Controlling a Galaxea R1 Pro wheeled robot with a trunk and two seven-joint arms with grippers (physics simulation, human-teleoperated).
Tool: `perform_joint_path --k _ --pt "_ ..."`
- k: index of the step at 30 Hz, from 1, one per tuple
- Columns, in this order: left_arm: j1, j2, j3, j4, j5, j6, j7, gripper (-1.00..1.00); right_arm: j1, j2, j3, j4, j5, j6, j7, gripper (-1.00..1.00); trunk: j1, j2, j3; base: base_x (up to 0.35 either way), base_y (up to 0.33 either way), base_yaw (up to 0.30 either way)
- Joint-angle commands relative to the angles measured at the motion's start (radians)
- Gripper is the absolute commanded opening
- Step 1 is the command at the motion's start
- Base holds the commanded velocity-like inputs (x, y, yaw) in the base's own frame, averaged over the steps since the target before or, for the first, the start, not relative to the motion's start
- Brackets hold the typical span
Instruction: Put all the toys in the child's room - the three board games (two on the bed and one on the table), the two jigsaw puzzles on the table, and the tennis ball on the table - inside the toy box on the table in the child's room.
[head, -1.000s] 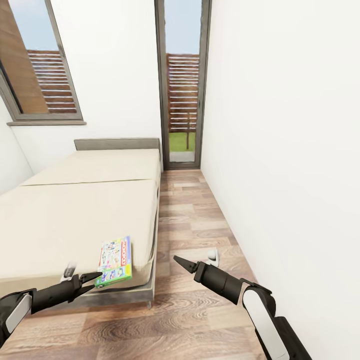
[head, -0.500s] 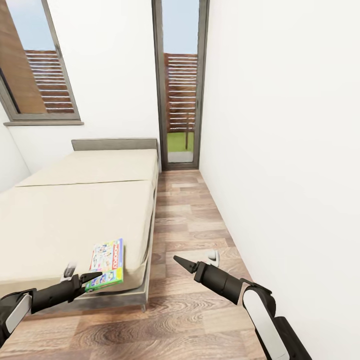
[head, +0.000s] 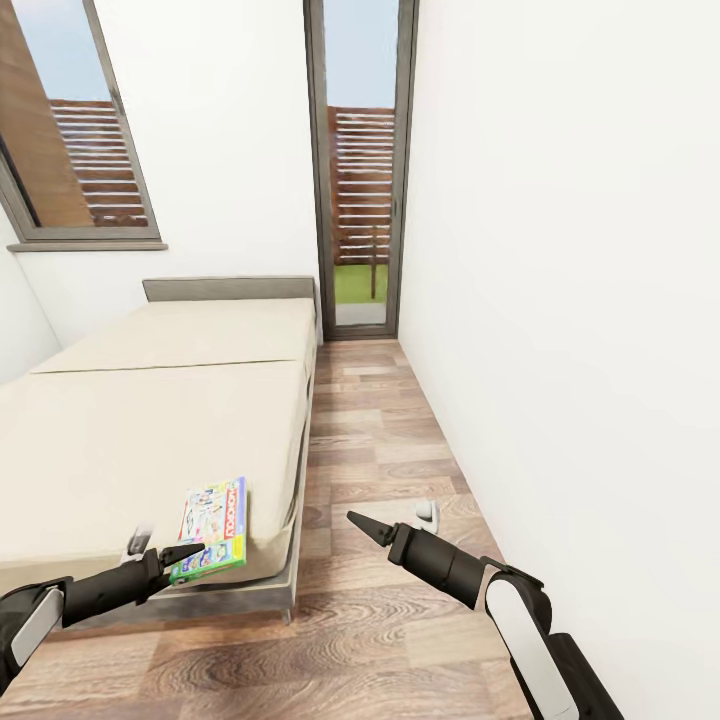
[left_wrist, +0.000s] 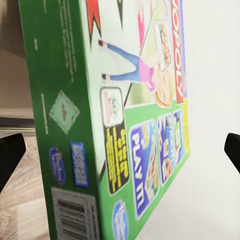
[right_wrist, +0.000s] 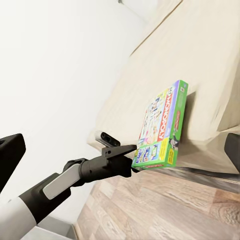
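One board game (head: 213, 525), a flat green-bordered box with big lettering, lies on the near corner of the bed (head: 150, 420), its end reaching the mattress edge. My left gripper (head: 168, 546) is open at the box's near end. In the left wrist view the box (left_wrist: 135, 100) fills the space between the two spread fingertips (left_wrist: 10, 155), which are not closed on it. The right wrist view shows the same box (right_wrist: 162, 125) with the left gripper (right_wrist: 119, 141) at its near corner. My right gripper (head: 390, 514) hangs open and empty over the floor, right of the bed.
A strip of wood-plank floor (head: 380, 440) runs between the bed and the white wall (head: 560, 300) on the right, ending at a tall dark-framed glass door (head: 362, 200). A window (head: 80, 130) sits above the grey headboard (head: 230, 289).
The whole view shifted slightly left a second ago, so the camera moved; my left gripper now stands closer over the box's near corner. Nothing has changed in the last half second.
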Motion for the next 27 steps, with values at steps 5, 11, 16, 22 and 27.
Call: perform_joint_path --k 5,11,16,22,27 --pt "0.000 0.000 0.000 0.000 0.004 0.006 -0.002 -1.00 -0.001 0.001 -0.001 0.000 -0.004 0.006 0.000 1.00 0.000 0.000 -0.001 0.000 0.000 0.000" --pt "0.000 0.000 0.002 0.000 0.004 0.005 -0.004 -1.00 -0.001 0.001 -0.001 0.000 -0.004 0.006 0.000 1.00 0.000 0.000 -0.001 0.000 0.000 0.000" --pt "0.000 0.001 0.003 0.000 0.004 0.005 -0.006 -1.00 -0.001 0.001 -0.001 0.000 -0.004 0.006 0.000 1.00 -0.004 0.007 0.002 0.000 0.000 0.000" --pt "0.000 0.001 0.005 0.000 0.004 0.007 -0.004 -1.00 -0.001 0.000 -0.001 0.000 -0.004 0.006 0.000 1.00 -0.027 0.049 0.021 0.000 0.000 0.000" --pt "0.000 0.005 0.007 0.000 0.005 0.011 -0.010 -1.00 -0.001 0.000 -0.001 0.000 -0.004 0.006 0.000 1.00 -0.046 0.084 0.037 0.000 0.000 0.000"
